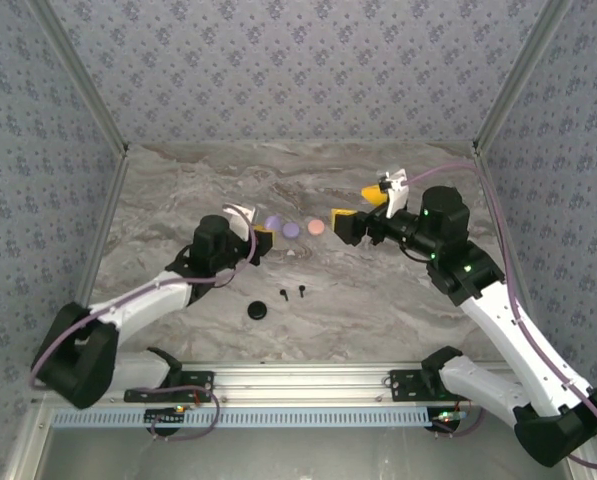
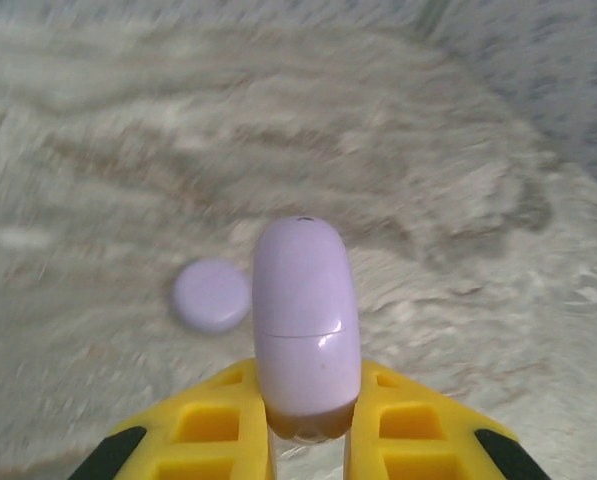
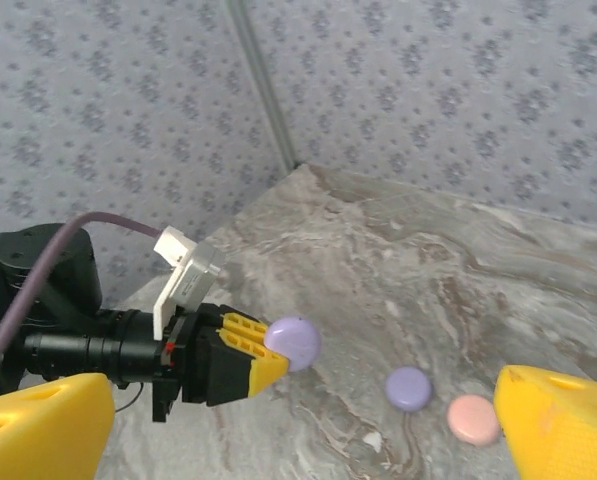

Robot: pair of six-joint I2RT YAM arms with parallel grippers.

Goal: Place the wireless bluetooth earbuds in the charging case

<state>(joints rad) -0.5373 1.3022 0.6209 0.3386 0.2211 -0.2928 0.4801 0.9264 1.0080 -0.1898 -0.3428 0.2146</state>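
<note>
Left claw (image 1: 266,232) sits mid-table, clamped tight on a lilac case (image 1: 273,222). From the left wrist we see the case (image 2: 306,320) standing up between the two yellow fingers (image 2: 213,430), its lid seam closed, its lower end pinched in the left claw (image 2: 308,385).

Right claw (image 1: 358,208) hovers off to the right, jaws spread wide, nothing in them. From the right wrist we see its yellow fingers (image 3: 38,430) far apart at either lower corner, the right claw (image 3: 303,400) facing the case (image 3: 293,343).

On the marbled table (image 1: 398,300), a lilac disc (image 1: 291,229) lies just beside the case, and a pink disc (image 1: 316,227) is next in line, between the two claws.

Nearer the arm bases we note a black earbud (image 1: 283,294) with a second black earbud (image 1: 302,292) just beside it, both loose on the table, well apart from the case. A black disc (image 1: 257,311) lies near them to the left.
</note>
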